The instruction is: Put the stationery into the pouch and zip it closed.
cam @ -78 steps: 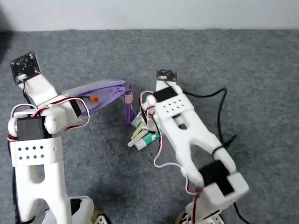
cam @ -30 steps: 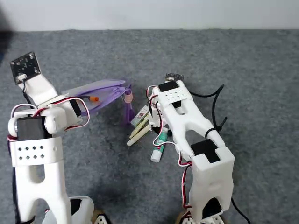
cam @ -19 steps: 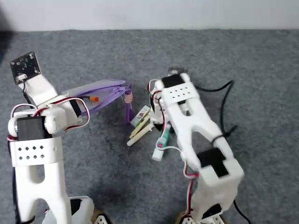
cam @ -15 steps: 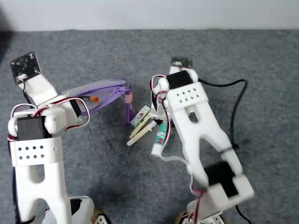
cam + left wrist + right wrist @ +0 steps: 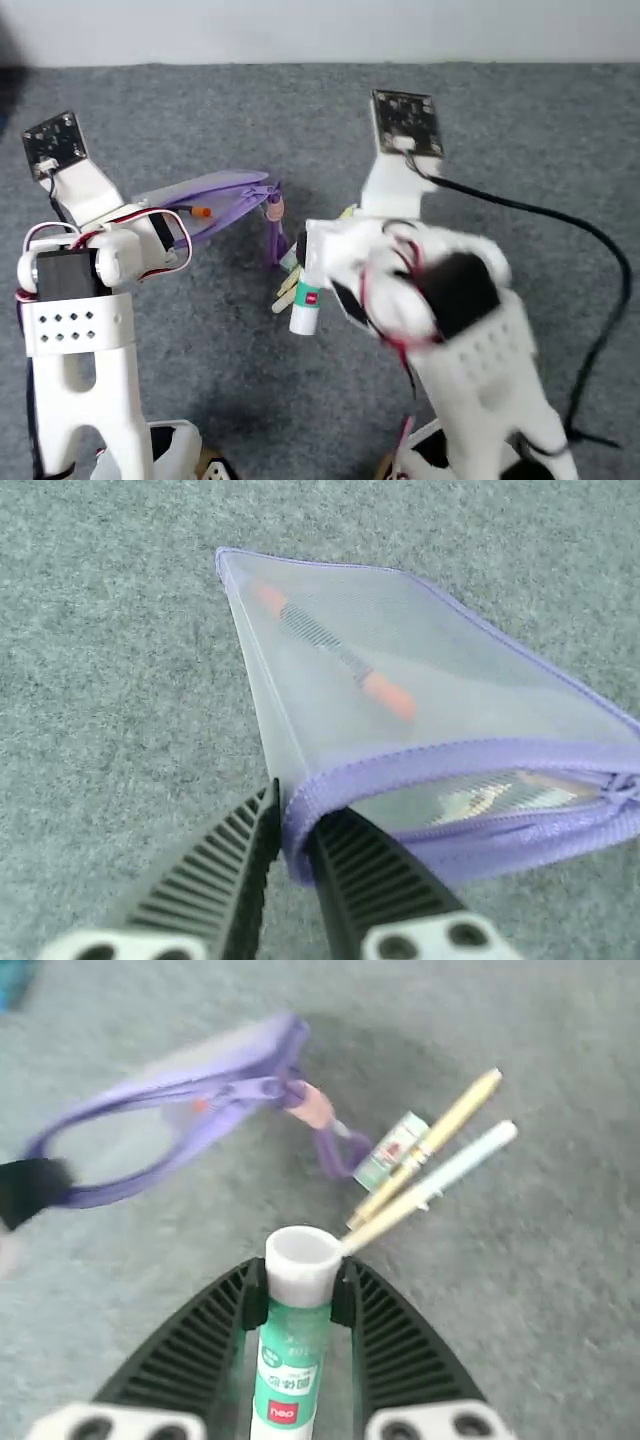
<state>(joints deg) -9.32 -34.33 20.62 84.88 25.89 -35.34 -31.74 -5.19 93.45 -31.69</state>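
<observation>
— On the grey table, where does the pouch lie?
— In front of the left arm, mouth gaping toward the middle. The left gripper has its jaws nearly together, pinching the purple rim at one corner. An orange pen shows through the clear wall.
— And the right gripper?
— Part open, both fingers pressed against a green-and-white glue stick, with the stick's white end pointing toward the pens.
— Which pens?
— A yellow pen and a pale blue pen, side by side on the table just beside the pouch's strap. A small green-and-white pack lies against them.
— Is the glue stick in the pouch?
— No, it is near the mouth, outside
</observation>
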